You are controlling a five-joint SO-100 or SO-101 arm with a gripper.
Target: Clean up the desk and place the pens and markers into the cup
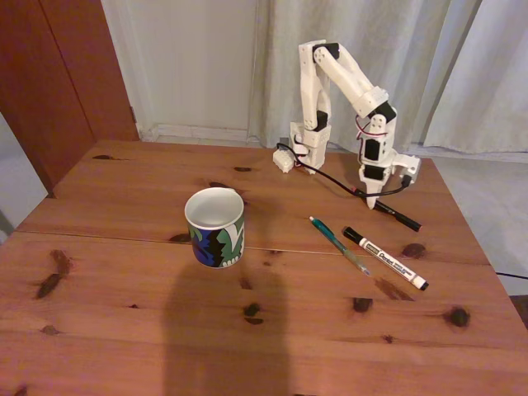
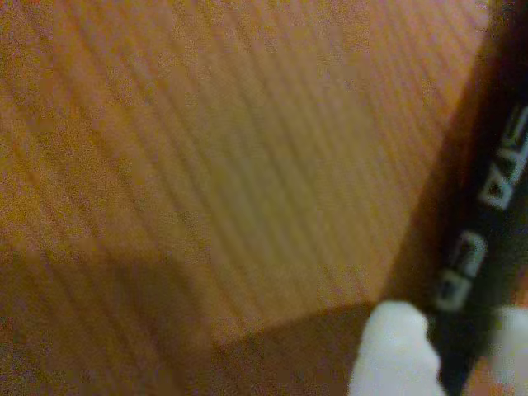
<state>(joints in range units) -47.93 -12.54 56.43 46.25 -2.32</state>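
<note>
Item: black pen [image 2: 487, 247], close under the lens in the wrist view, a dark barrel with blurred white lettering running up the right edge. A white fingertip [image 2: 392, 351] lies against its left side; a second pale blur shows just right of the barrel at the lower corner, so the jaws appear to sit on either side of the pen. Whether they are clenched on it cannot be told.

Item: table [image 1: 124, 330], reddish-brown pine with dark knots and a seam across its width; grain fills the rest of the wrist view.

Item: cup [image 1: 215, 226], squat, white inside, blue-green-black leaf pattern outside. Stands upright left of centre in the fixed view, on the seam, well apart from the pens.

Item: teal-green pen [image 1: 339, 245], lying flat, slanting toward the lower right, right of the cup.

Item: white marker [image 1: 385, 258], black cap at its upper-left end, printed label along the barrel. Lies just right of the teal-green pen, roughly parallel, not touching.

Item: black pen, fixed view [image 1: 396, 215], flat on the table behind the marker, its left end under the gripper [image 1: 372, 200].

Item: white arm [image 1: 346, 91], folded over, gripper pointing down to the table at the far right.

Item: black cable [image 1: 334, 180], running from the arm base toward the gripper.
</note>
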